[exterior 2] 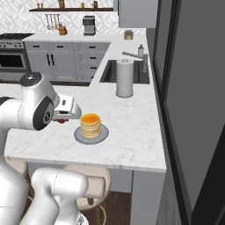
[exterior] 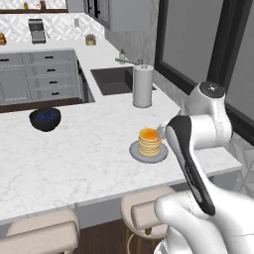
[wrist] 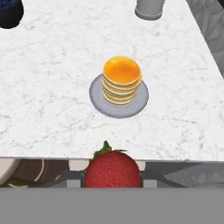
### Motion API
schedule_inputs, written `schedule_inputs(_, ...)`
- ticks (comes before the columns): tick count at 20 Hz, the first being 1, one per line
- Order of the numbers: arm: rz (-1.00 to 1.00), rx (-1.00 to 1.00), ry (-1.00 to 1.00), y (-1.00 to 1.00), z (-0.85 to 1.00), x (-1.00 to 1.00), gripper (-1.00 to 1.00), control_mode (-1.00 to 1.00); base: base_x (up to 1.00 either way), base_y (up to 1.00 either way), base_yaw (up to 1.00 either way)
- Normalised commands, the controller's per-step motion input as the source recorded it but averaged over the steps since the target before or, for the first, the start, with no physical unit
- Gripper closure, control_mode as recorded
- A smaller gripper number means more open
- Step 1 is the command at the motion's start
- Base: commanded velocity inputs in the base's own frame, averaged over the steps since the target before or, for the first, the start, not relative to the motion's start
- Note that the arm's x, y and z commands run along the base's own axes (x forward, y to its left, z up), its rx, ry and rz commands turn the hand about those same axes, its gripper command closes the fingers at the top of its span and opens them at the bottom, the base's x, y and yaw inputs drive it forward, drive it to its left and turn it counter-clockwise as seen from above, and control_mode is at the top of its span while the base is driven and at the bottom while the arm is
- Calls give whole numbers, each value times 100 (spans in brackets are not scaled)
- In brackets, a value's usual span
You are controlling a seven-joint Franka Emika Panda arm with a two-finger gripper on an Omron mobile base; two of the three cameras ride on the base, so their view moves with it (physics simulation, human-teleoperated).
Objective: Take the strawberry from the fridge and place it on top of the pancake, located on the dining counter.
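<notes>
**Carrying the berry over the stack**

The gripper [exterior 2: 65, 118] is clamped on the small bright red strawberry with green leaves [wrist: 113, 168]; in the hand view the fruit sits low between the finger tips, and in the right base view a red speck shows under the white hand. The berry hangs above the near edge of the wide white marble-look dining counter [exterior: 74, 154], short of the stack of golden-tan round pancakes [wrist: 122, 81] on its light grey round plate [wrist: 97, 101], which stands further in on the counter.

To do this step well, I judge the hand should move forward until the berry is centred over the glossy orange top of the stack, then come down slowly. The top is small and looks slick, so a release from any height risks the fruit rolling off onto the plate or the counter. Let go only once the berry touches or nearly touches the top, and lift straight up so the fingers do not nudge the stack.

Well apart stand the dark round bowl of blueberries [exterior: 45, 119] and the upright white paper towel roll [exterior: 143, 85], neither in the path.
</notes>
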Motion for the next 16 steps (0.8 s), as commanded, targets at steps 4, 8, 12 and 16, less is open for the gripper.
schedule_inputs(4,8,0,0,0,17,100,100,-100,0,0,0)
schedule_inputs(8,1,-1,5,-10,-41,100,100,-100,0,0,0)
schedule_inputs(12,0,0,12,-6,-63,100,100,-100,0,0,0)
schedule_inputs(16,0,0,1,0,-26,97,100,-100,0,0,0)
